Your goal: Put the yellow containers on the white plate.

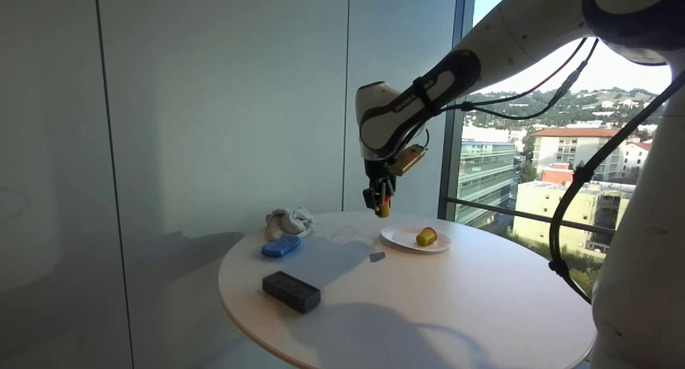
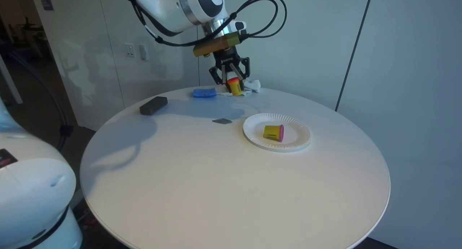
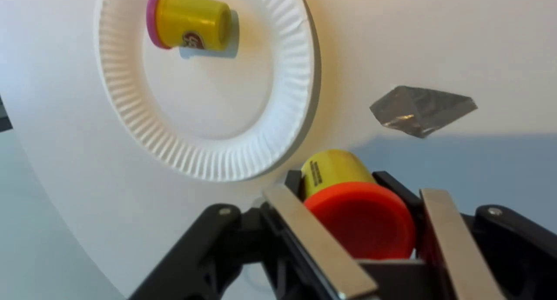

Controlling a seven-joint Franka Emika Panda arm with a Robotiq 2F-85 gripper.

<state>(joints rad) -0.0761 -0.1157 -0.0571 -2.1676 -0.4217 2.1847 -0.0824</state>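
In an exterior view the robot arm (image 1: pixel 406 101) reads "FRANKA", then "KA" past a black strap (image 1: pixel 424 95). Not legible: the label (image 3: pixel 192 40) on the pink-lidded tub (image 3: pixel 191 19) on the plate, and the print (image 3: pixel 315 173) on the red-lidded tub (image 3: pixel 361 221).

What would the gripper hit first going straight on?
Probably the table beside the plate, with the held tub touching first. Depth is unclear, so it might clip the plate's rim.
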